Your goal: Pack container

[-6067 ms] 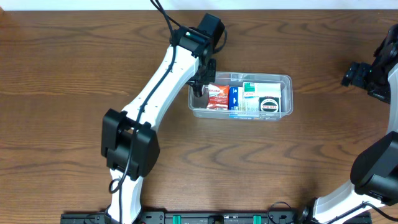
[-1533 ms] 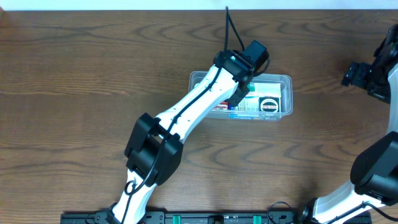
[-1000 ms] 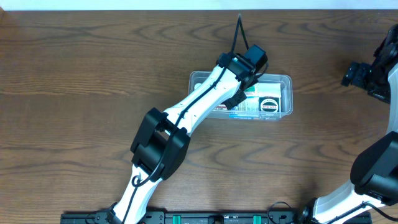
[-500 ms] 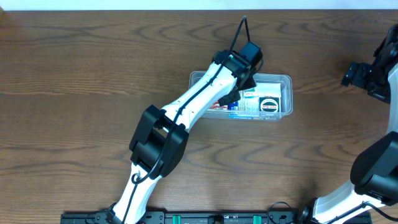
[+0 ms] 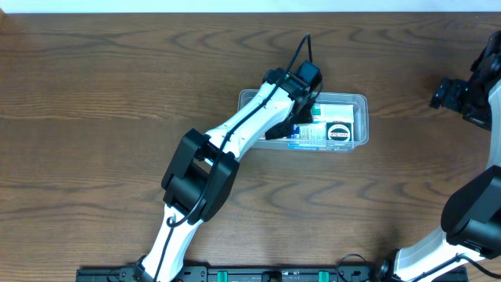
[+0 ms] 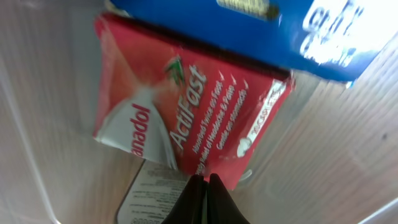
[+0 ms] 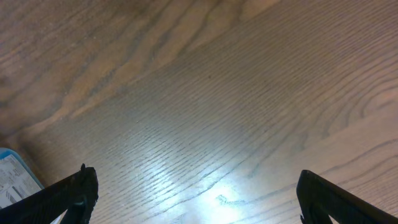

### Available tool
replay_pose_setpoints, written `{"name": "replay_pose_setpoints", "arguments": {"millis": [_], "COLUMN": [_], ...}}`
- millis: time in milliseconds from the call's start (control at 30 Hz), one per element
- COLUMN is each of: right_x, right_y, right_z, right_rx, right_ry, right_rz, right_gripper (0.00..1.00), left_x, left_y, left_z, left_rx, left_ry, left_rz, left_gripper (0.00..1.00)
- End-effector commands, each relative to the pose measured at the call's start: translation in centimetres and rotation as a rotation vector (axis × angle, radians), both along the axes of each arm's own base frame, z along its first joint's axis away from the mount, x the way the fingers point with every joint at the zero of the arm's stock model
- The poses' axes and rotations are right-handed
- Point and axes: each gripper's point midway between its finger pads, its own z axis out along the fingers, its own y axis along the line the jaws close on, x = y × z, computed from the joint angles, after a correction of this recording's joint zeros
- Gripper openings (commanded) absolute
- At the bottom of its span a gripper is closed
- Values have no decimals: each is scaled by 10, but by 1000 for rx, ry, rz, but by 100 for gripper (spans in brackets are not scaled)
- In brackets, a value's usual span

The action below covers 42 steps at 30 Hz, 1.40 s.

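Observation:
The container, a clear shallow tub, lies mid-table with small boxes packed in it. My left gripper reaches down into its left half, jaws shut on nothing. In the left wrist view the closed left gripper touches the near edge of a red Panadol ActiFast box. A blue box lies just beyond the red one, and a white printed label shows under it. My right gripper hovers at the far right of the table. Seen from its wrist, the right gripper stands wide open over bare wood.
In the tub's right half sit a white-and-green box and a dark box with a round white mark. The left arm crosses the tub's left part and hides the red box from above. Brown wooden table spreads all around.
Over the last second the left gripper has swung from the tub's middle toward its left half and lowered onto the red box's edge, staying shut. The right arm has not moved.

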Motion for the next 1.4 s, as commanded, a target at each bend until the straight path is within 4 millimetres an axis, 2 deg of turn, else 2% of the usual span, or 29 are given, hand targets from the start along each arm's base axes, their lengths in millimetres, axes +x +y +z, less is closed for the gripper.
{"name": "replay_pose_setpoints", "arguments": {"millis": [0, 633, 800, 1000, 1167, 1267, 1367], "right_x": [2, 2, 2, 2, 2, 2, 2], "right_y": [-5, -5, -5, -5, -5, -5, -5], "right_z": [6, 6, 6, 6, 6, 6, 6], "right_rx": [-14, -14, -14, -14, -14, -14, -14], "right_ry": [-12, -12, -12, -12, -12, -12, -12], "right_rz": [5, 5, 5, 5, 5, 5, 5], "right_gripper": [99, 99, 99, 99, 99, 99, 99], "left_x": [7, 6, 7, 15, 32, 51, 74], "left_y": [13, 22, 15, -7, -16, -13, 6], "left_z": [-2, 0, 1, 8, 32, 65, 110], "left_rx": [62, 109, 88, 8, -88, -197, -342], "left_ry": [-23, -26, -47, -108, -194, -279, -379], "left_rz": [-8, -5, 17, 76, 222, 388, 622], "left_gripper": [6, 6, 6, 7, 8, 8, 8]}}
